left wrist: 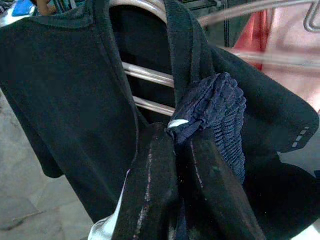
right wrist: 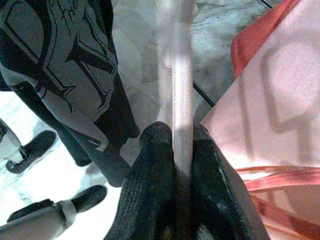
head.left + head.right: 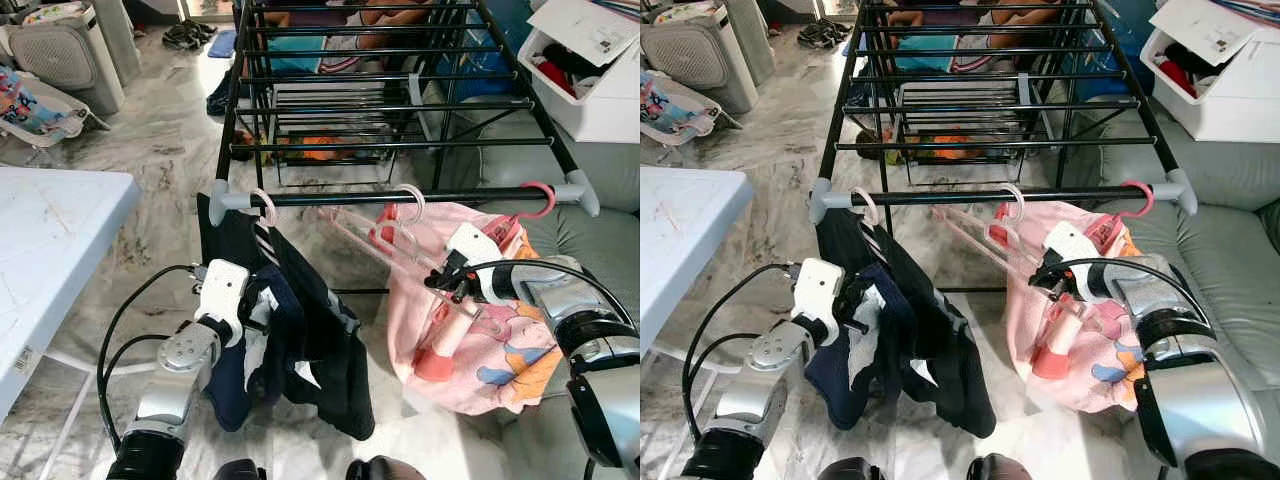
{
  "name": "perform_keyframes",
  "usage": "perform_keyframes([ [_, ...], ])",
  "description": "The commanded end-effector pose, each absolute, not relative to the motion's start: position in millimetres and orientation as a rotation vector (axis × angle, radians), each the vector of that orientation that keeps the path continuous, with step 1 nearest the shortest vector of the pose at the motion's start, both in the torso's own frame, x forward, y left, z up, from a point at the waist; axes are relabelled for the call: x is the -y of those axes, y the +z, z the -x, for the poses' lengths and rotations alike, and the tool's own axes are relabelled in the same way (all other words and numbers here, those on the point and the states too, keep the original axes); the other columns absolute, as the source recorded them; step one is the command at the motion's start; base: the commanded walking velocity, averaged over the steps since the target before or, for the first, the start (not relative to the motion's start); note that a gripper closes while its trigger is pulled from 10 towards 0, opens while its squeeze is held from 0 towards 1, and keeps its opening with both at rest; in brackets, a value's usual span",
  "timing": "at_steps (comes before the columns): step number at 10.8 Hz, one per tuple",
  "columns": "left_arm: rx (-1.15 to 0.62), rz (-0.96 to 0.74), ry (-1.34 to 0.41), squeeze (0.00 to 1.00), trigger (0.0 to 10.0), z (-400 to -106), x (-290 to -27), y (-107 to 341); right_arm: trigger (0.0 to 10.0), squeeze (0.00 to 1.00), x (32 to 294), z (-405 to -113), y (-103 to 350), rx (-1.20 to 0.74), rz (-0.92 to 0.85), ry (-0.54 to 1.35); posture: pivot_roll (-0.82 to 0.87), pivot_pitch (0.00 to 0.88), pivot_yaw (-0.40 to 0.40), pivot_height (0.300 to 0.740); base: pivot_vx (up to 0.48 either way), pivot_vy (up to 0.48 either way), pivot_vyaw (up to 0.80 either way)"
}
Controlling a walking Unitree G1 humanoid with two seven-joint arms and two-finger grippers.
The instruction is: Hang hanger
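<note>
A black drying rack (image 3: 400,197) stands before me. A clear pink hanger (image 3: 405,235) hooks over its front bar, and my right gripper (image 3: 443,280) is shut on the hanger's arm (image 2: 181,100). Behind it a pink printed garment (image 3: 490,330) hangs from a red hanger (image 3: 535,195). At the bar's left end a black shirt (image 3: 320,340) hangs on a pale hanger (image 3: 266,208). My left gripper (image 3: 252,305) is shut on a dark blue ribbed fabric (image 1: 215,107) in front of that shirt.
A white table (image 3: 50,250) lies at my left. A grey sofa (image 3: 590,240) sits at the right, with a white storage box (image 3: 590,70) behind it. A person sits beyond the rack's far end. A white appliance (image 3: 60,50) stands at the far left on the marble floor.
</note>
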State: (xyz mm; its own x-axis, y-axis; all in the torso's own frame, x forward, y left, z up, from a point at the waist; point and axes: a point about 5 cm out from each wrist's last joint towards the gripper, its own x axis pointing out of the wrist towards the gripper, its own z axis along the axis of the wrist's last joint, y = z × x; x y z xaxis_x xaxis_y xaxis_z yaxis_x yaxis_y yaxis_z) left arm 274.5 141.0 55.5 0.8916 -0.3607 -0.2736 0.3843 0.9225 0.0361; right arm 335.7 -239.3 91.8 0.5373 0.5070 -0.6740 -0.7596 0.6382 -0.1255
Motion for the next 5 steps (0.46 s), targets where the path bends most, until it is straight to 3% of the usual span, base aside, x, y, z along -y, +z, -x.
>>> perform_keyframes([
  [1,-0.246,-0.102,-0.393,0.0,10.0,-277.7,-139.7,60.1,0.0,0.0,234.8,-340.3,98.4,-0.619,0.443,0.805,-0.07,0.0,0.0,0.74,0.0,0.0,0.0],
  [4,-0.248,-0.103,-0.396,0.0,10.0,-277.3,-139.0,59.8,0.0,0.0,230.9,-340.6,97.6,-0.604,0.416,0.815,-0.07,0.0,-0.002,0.74,0.0,0.0,0.0],
  [5,-0.248,-0.105,-0.398,0.0,10.0,-277.4,-138.6,59.7,8.1,0.0,227.2,-342.8,99.0,-0.587,0.408,0.812,-0.07,0.0,-0.001,0.74,0.0,0.0,0.0],
])
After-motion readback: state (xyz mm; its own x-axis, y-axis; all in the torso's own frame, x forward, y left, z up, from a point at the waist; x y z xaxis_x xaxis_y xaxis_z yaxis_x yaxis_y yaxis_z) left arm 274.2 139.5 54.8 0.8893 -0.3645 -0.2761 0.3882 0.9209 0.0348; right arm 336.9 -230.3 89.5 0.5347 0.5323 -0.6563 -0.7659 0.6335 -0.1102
